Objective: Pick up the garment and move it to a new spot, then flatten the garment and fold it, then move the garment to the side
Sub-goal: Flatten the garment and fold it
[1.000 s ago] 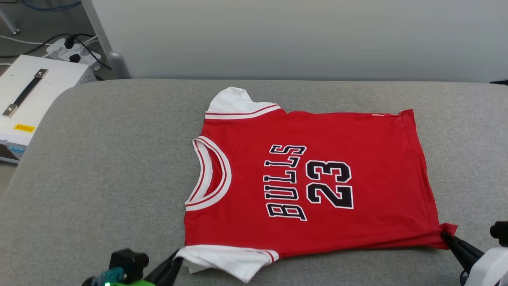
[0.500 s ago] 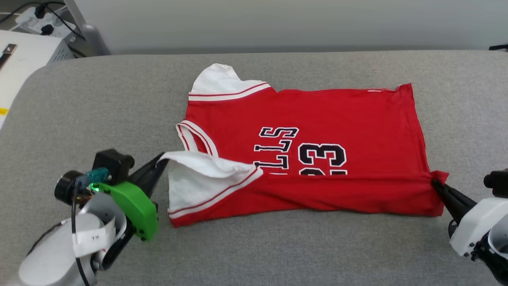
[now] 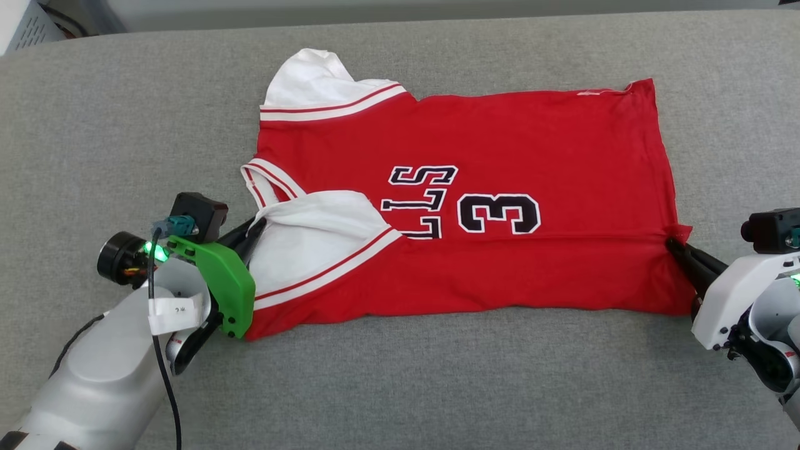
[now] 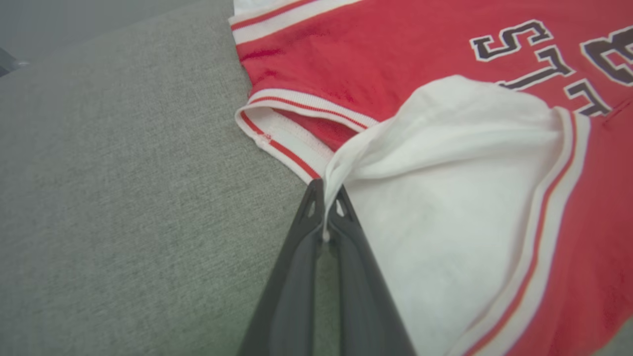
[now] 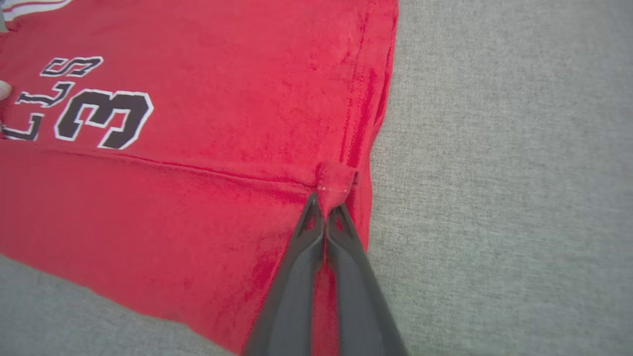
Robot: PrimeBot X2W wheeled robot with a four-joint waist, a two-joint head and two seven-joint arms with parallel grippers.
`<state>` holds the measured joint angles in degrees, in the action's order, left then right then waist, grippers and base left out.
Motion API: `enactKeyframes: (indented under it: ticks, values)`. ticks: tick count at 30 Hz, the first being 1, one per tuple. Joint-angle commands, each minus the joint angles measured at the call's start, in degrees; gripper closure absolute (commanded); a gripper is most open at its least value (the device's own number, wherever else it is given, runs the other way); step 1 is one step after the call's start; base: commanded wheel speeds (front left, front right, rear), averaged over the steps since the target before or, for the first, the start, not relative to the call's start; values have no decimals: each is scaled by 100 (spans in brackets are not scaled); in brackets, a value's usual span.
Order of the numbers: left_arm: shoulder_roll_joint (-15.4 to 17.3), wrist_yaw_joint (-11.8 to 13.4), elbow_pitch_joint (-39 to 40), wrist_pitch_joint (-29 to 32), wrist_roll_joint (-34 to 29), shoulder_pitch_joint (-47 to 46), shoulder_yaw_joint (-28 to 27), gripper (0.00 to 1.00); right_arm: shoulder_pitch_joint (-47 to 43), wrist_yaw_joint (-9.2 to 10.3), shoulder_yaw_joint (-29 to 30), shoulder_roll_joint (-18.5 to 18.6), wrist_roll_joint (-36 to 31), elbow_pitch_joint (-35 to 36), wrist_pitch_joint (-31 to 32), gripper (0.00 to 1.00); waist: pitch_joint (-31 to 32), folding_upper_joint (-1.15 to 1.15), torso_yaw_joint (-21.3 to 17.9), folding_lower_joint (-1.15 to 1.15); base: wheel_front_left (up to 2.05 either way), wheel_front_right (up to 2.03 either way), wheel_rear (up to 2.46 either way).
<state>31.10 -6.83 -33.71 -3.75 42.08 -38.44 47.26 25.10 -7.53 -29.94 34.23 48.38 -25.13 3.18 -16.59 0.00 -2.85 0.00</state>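
Note:
The garment (image 3: 500, 137), a red jersey with white sleeves and black-and-white lettering, lies on the grey cushion with its near edge folded over the print. My left gripper (image 3: 257, 224) is shut on the white near sleeve (image 3: 312, 231), carried over the collar; the wrist view shows the pinched sleeve tip (image 4: 332, 174) in my left gripper (image 4: 325, 190). My right gripper (image 3: 672, 242) is shut on the garment's near hem corner (image 3: 681, 232), lifted over the body; in the right wrist view that red corner (image 5: 336, 183) bunches at my right gripper (image 5: 325, 203). The garment (image 5: 237, 99) covers half of the number.
The grey fabric surface (image 3: 125, 112) runs wide on all sides. The far white sleeve (image 3: 312, 81) lies flat at the back left. A white box corner (image 3: 25, 19) sits beyond the top left edge.
Both grippers have carried the garment's near edge further away from me, covering more of the lettering and number. The camera has tilted down, shifting the whole scene upward.

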Motion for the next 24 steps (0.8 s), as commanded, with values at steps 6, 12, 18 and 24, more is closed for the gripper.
enactKeyframes:
  ticks: [6, 12, 18, 24]
  values:
    - [-319, -61, -792, -138, 201, -180, 367, 100, 315, 4, -282, -149, 20, -453, -73, 100, -196, 0, -38, 0, 0, 0, 0]
    - [-407, -64, -1074, -278, 572, -290, 710, 3, 425, 4, -462, -141, 131, -638, -264, 65, -87, 0, 6, 0, 0, 0, 0]
    - [-212, -65, -1014, -505, 908, -554, 819, 0, 335, 4, -505, -18, 202, -523, -563, 0, 255, 0, 160, 0, 0, 0, 0]
    - [177, -65, -544, -23, 1327, -909, 964, 0, 91, 4, -396, 153, 191, -273, -733, 0, 534, 0, 360, 0, 0, 0, 0]
